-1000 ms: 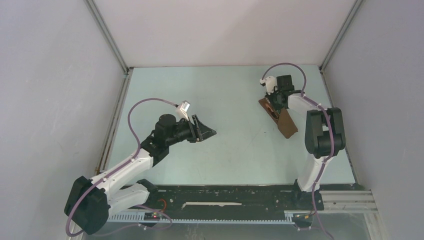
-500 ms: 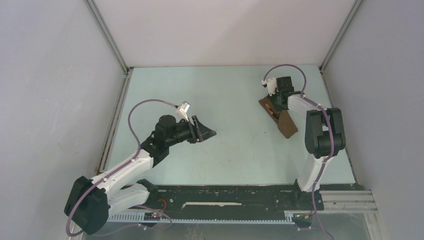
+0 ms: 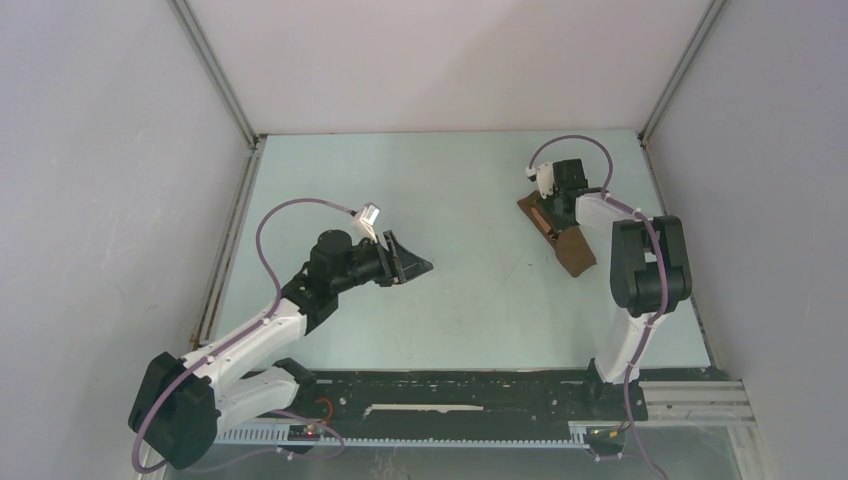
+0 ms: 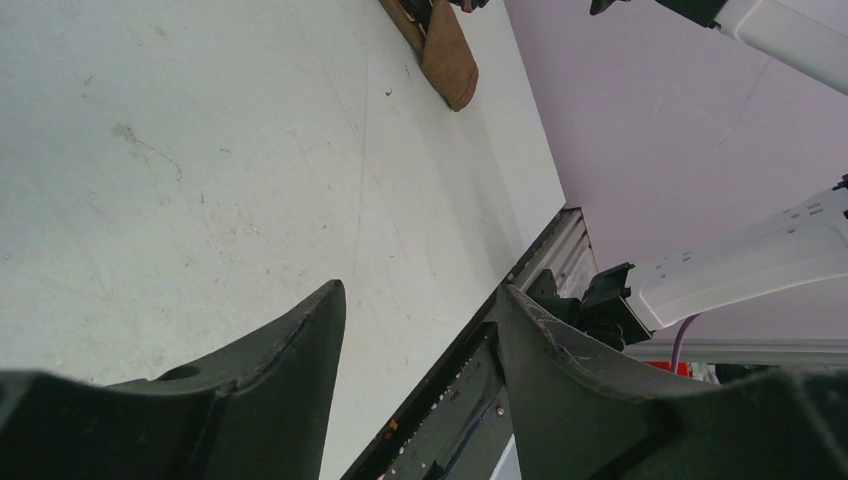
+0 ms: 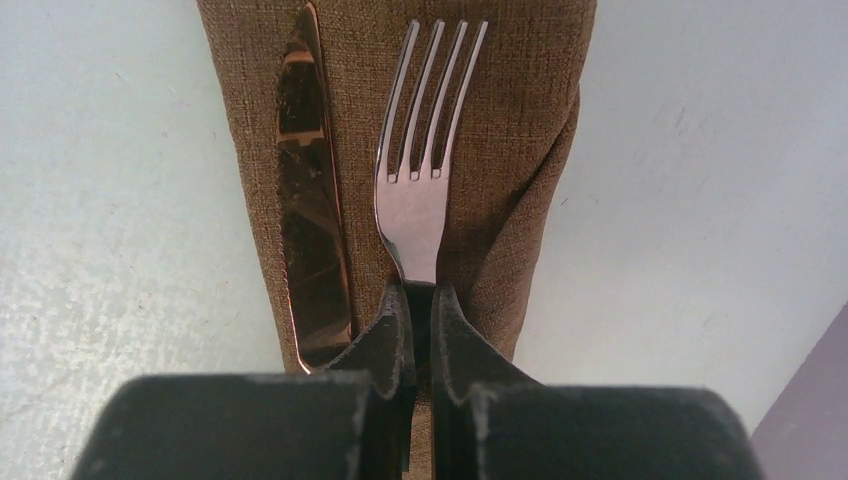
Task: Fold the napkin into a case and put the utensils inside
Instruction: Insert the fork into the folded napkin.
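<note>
The fork (image 5: 415, 190) is pinched at its neck by the right jaws, tines pointing straight ahead along the case (image 5: 510, 170). The knife (image 5: 308, 230) lies parallel just beside it. The left jaws are spread wide, empty, well apart.

Pale desk (image 3: 470, 290), scuffed and scratched, lies under the left hand (image 4: 420, 295); grey walls (image 3: 440, 60) beyond it, slotted metal rail (image 3: 690, 400) behind.

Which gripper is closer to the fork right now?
Right. The right gripper is shut on the neck of the fork, which lies on the folded napkin. The left gripper hangs open over the table, far to the fork's left.
</note>
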You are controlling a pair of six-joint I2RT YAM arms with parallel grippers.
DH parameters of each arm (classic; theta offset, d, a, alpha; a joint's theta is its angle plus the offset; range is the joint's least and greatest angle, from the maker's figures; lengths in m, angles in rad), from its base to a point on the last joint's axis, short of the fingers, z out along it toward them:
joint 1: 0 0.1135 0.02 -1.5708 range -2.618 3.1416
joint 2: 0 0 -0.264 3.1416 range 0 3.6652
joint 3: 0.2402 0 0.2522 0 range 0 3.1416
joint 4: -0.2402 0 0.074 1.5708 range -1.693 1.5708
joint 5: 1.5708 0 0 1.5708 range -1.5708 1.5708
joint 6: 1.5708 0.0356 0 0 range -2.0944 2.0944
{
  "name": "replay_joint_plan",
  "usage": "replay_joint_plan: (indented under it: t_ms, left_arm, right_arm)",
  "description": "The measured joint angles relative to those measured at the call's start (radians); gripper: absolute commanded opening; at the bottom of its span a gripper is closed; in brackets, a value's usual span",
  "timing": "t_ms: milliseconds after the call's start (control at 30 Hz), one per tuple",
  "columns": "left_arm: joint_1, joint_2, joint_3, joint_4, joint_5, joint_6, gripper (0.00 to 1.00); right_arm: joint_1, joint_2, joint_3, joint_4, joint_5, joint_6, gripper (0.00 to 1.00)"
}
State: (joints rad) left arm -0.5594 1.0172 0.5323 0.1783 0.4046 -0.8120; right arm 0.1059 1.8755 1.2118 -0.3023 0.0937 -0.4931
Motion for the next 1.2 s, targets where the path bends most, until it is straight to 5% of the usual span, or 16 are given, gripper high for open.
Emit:
replay_joint_plan:
  t_ms: [233,633,833,900,1100,1200]
  left_arm:
    - [0.0,0.004,0.0,0.008,0.002,-0.001,0.61]
    - [0.004,0.004,0.0,0.022,0.003,-0.011,0.61]
    - [0.005,0.003,-0.001,0.023,0.01,-0.026,0.61]
    - [0.005,-0.001,-0.006,0.026,0.011,-0.027,0.61]
    - [0.006,-0.006,-0.014,0.028,0.011,-0.027,0.61]
    - [0.006,-0.006,-0.014,0.029,0.011,-0.027,0.61]
  right_arm:
    - [0.0,-0.002,-0.02,0.016,0.011,0.003,0.12]
    - [0.0,-0.003,-0.027,0.039,0.021,0.031,0.49]
    - [0.02,-0.056,-0.033,0.039,0.0,0.054,0.57]
    - [0.024,-0.085,-0.033,0.05,-0.011,0.066,0.56]
    - [0.025,-0.083,0.001,0.083,-0.016,0.088,0.22]
    - [0.024,-0.032,0.061,0.083,-0.013,0.095,0.18]
